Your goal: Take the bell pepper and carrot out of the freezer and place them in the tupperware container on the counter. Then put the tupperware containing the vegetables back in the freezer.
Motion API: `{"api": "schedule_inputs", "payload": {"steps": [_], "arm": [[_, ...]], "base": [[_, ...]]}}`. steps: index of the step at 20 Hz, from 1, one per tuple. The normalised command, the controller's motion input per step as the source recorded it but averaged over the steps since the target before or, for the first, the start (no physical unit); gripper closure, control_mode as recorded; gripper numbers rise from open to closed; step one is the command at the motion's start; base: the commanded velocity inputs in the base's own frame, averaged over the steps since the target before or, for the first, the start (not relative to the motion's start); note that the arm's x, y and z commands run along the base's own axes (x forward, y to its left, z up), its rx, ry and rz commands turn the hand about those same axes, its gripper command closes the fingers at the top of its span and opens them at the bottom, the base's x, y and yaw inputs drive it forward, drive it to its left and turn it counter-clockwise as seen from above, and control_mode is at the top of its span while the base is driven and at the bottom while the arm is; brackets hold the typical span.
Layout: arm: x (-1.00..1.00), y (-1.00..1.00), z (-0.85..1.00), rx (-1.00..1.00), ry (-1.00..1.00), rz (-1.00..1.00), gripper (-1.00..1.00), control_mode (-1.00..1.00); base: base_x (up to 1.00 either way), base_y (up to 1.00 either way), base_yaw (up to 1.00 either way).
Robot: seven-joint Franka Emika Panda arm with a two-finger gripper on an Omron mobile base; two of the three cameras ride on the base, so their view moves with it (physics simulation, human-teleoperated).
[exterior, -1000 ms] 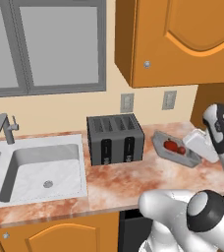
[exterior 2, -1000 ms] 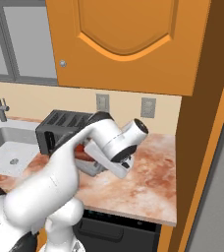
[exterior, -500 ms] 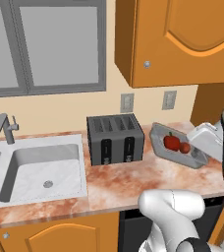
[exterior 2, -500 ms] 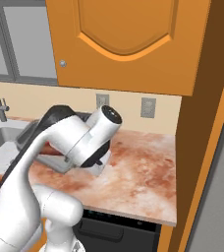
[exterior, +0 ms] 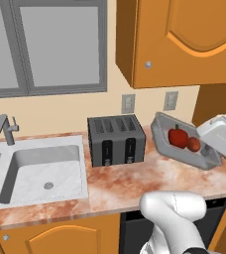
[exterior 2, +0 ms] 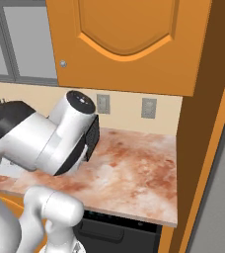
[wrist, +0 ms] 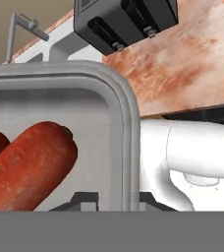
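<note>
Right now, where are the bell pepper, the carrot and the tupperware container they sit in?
bell pepper [exterior: 178,137], left base view, its red body.
carrot [wrist: 30,165], hand view, middle of its length.
tupperware container [exterior: 160,131], left base view, its raised left rim.

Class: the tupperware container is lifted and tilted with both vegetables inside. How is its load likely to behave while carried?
The tupperware container looks rigid, so it probably won't sag. The round glossy bell pepper may roll toward the lower rim. The carrot could slide too, since the gripper pinches just one edge.

Tupperware container [exterior: 184,154] tilted, seemingly airborne, holding bell pepper [exterior: 177,137], carrot [exterior: 194,144].
</note>
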Motion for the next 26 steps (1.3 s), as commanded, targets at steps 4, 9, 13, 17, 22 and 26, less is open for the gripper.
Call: {"api": "schedule_inputs", "payload": {"steps": [4, 9, 13, 17, 22, 26], "arm": [[-0.76, 0.02, 0.29, 0.0, 0.0, -0.04, 1.0, -1.0], [-0.6, 0.02, 0.47, 0.0, 0.0, -0.02, 1.0, -1.0], [-0.13, 0.07, 0.72, -0.02, 0.0, -0.04, 1.0, -1.0], [0.0, 0.06, 0.46, -0.01, 0.01, -0.05, 1.0, -1.0], [0.0, 0.01, 0.0, 0.0, 0.0, -0.05, 1.0, -1.0], [0.0, -0.13, -0.28, 0.0, 0.0, -0.04, 1.0, -1.0]], "base": [[0.0, 0.0, 0.0], [0.0, 0.0, 0.0], [0.0, 0.0, 0.0], [0.0, 0.0, 0.0], [0.0, 0.0, 0.0], [0.0, 0.0, 0.0]]}}
